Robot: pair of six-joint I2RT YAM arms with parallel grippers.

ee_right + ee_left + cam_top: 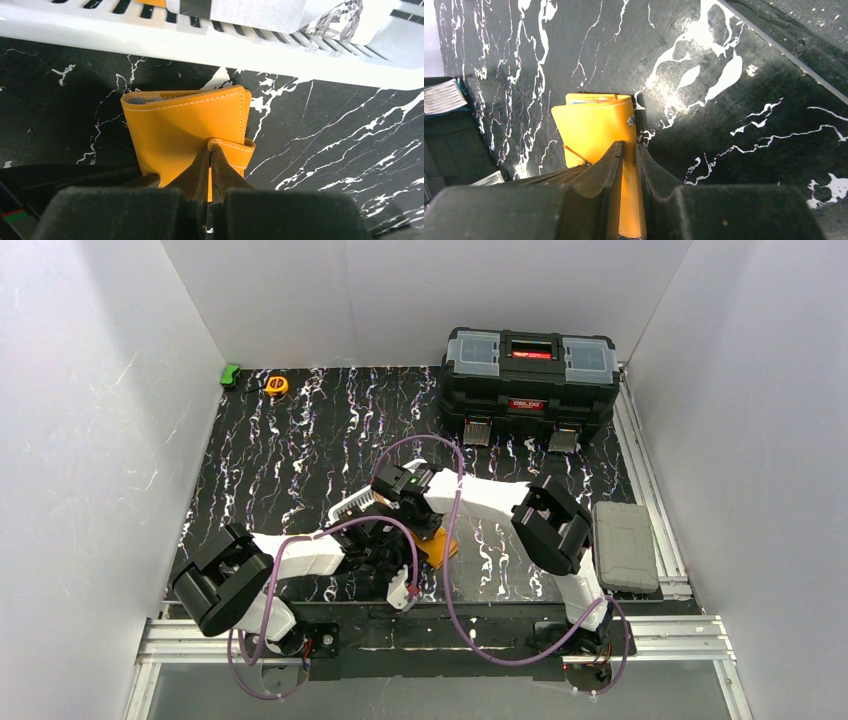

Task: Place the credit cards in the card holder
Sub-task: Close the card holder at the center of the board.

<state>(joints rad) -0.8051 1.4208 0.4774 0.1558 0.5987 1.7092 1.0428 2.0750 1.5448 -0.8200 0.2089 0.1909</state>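
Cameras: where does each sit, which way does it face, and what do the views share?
Top: above and behind the bases, looking down on the table; left arm and right arm show.
Left wrist: on the left arm, looking along the left gripper, shut on the wallet.
Right wrist: on the right arm, looking along the right gripper, shut on the wallet's tab; white basket beyond.
Shared: both wrist views show the wallet.

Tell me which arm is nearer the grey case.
Right. The right arm has its elbow just left of the grey case; the left arm lies farther left, past the card holder.
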